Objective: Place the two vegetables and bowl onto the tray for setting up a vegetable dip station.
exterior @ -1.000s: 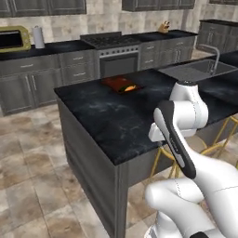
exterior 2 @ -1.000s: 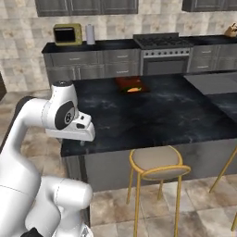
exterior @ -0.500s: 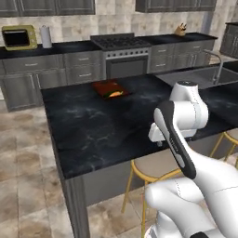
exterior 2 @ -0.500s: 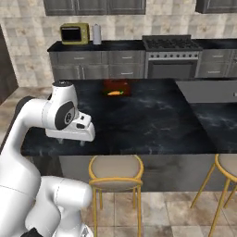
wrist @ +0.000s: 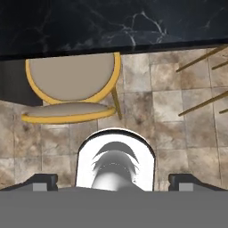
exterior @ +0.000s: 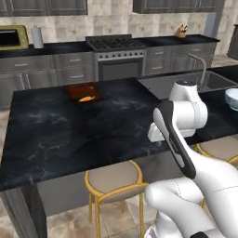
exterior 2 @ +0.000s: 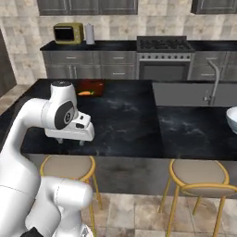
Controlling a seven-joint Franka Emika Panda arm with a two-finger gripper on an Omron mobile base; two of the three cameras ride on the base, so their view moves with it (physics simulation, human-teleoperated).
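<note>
While the carrot [exterior: 86,98] lies on the tray [exterior: 76,89], the hand [wrist: 114,181] gapes wide.

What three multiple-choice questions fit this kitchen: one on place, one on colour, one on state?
1. Where does the carrot lie? A) on the wooden board B) in the sink C) on a stool
2. What colour is the stool frame? A) black B) yellow C) red
3. Is the bowl on the board? A) yes B) no, elsewhere on the counter C) no, on the floor
Answers: 1 A: it rests on the board. 2 B: a yellow ring surrounds the seat. 3 B: it stands far along the counter.
</note>
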